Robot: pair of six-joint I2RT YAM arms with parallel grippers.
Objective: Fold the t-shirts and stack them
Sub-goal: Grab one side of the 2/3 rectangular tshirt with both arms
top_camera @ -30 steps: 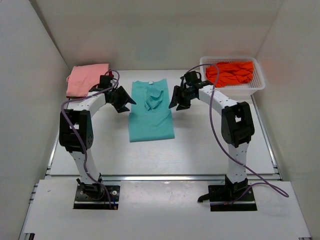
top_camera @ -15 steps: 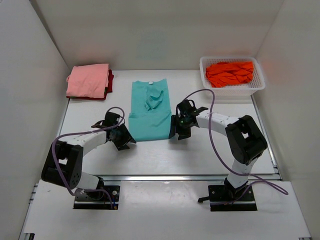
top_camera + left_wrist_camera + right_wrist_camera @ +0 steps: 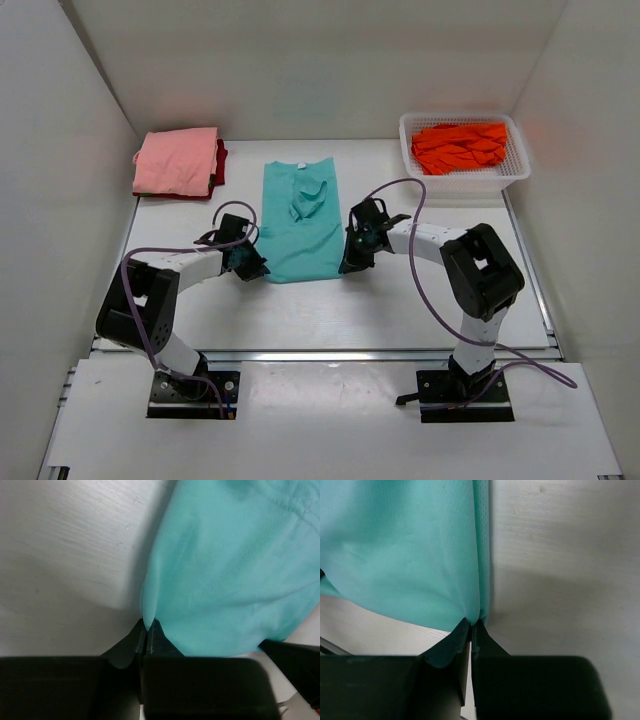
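Top external view shows the teal t-shirt (image 3: pixel 300 220) lying lengthwise at the middle of the table (image 3: pixel 400 300), collar toward the far wall. It has a rumpled fold near the chest and a smoother lower half. The left gripper (image 3: pixel 252 268) sits at its near left corner and the right gripper (image 3: pixel 352 262) at its near right corner. In both wrist views the jaws are pressed together on a thin pinch of teal cloth at the hem edge.

The salmon pink t-shirt (image 3: pixel 178 160) lies folded on the dark red t-shirt (image 3: pixel 220 160) at the far left. The orange t-shirt (image 3: pixel 458 146) is bunched in the white basket (image 3: pixel 515 165) at the far right. Bare tabletop shows on both sides of the teal t-shirt and between its hem and the near edge.
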